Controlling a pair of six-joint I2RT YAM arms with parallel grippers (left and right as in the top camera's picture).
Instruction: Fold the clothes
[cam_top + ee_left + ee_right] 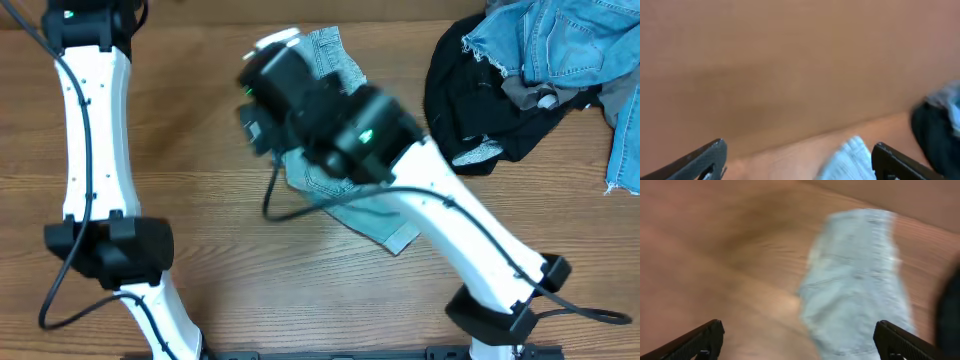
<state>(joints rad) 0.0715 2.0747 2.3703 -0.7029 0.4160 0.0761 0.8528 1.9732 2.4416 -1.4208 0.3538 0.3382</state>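
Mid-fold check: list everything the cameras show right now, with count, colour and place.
light-blue denim trousers: one, pale blue, table centre, partly under the right arm
black garment: one, black, far-right pile
frayed denim: at least one, mid-blue, atop that pile
grey cloth: one, grey, within the pile
table: one, brown wood
left gripper: black fingers, open, empty
right gripper: black fingers, open, above the trousers

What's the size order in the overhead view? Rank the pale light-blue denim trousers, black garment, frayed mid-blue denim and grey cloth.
1. Frayed mid-blue denim and black garment: alike, overlapping, denim cut by the frame.
2. Pale light-blue denim trousers: unsure, the right arm hides much.
3. Grey cloth: smallest.
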